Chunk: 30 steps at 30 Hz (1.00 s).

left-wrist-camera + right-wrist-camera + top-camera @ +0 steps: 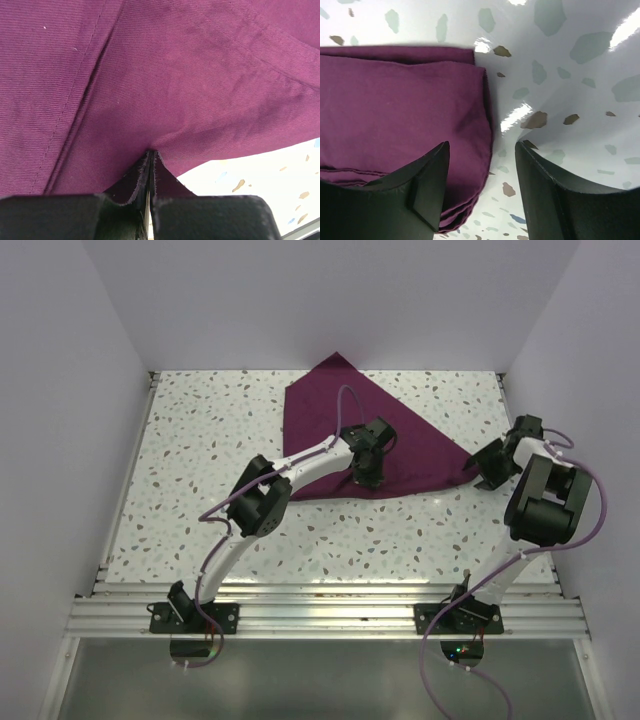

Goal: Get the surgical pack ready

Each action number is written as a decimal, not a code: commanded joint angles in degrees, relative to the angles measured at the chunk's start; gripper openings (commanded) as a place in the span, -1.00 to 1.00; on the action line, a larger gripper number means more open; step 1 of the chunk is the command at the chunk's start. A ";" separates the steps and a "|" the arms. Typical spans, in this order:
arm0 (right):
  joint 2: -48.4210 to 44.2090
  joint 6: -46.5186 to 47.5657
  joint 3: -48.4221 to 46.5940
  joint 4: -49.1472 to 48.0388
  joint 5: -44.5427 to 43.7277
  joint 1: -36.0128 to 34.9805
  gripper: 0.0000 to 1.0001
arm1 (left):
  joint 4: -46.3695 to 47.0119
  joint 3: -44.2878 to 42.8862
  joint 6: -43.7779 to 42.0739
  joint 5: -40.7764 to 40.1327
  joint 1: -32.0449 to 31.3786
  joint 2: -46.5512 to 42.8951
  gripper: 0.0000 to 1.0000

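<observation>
Left claw pinches near edge of plum-purple fabric cloth; right claw wide over its folded right corner, on speckled worktop

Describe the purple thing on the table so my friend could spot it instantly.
Look at the white speckled table; toward its back, right of centre, lies a plum-purple cloth, folded flat into a rough triangle. The left gripper pinches its near edge, and the open right gripper sits at its right corner. It is the only fabric there.
</observation>
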<state>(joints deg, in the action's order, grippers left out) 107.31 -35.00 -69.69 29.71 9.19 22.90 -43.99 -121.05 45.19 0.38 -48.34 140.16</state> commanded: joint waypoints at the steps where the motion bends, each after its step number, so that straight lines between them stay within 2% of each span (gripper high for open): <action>1: 0.97 -1.21 0.08 -3.61 1.44 0.57 0.17 | 0.04 1.08 -1.42 -0.65 0.00 1.35 -0.95; 6: 4.22 0.90 -1.58 -5.10 0.30 1.01 0.11 | -0.48 1.17 -1.77 0.50 -0.09 1.52 -0.95; 12: 8.09 2.22 -3.70 -7.38 1.79 1.01 -0.05 | -0.84 1.17 -2.30 0.93 0.00 1.79 -0.96; 15: 9.32 2.05 -4.05 -8.88 3.72 1.01 -0.22 | -1.01 1.08 -2.56 1.46 0.00 1.96 -0.95; 18: 8.71 1.43 -3.52 -9.76 4.34 1.01 -0.63 | -1.36 0.65 -3.17 1.46 0.00 2.14 -0.96; 22: 5.81 0.99 -2.03 -10.38 4.17 1.01 -0.99 | -1.45 0.21 -4.32 2.43 0.00 2.40 -0.96; 30: -7.35 -1.91 2.98 -11.52 5.13 -1.62 -1.00 | -2.16 0.73 -5.37 5.24 0.35 2.75 -0.99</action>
<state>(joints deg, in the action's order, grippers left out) 108.16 -35.38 -67.72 18.68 14.41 23.18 -43.90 -121.05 42.00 3.75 -47.97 140.29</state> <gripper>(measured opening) 0.026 0.011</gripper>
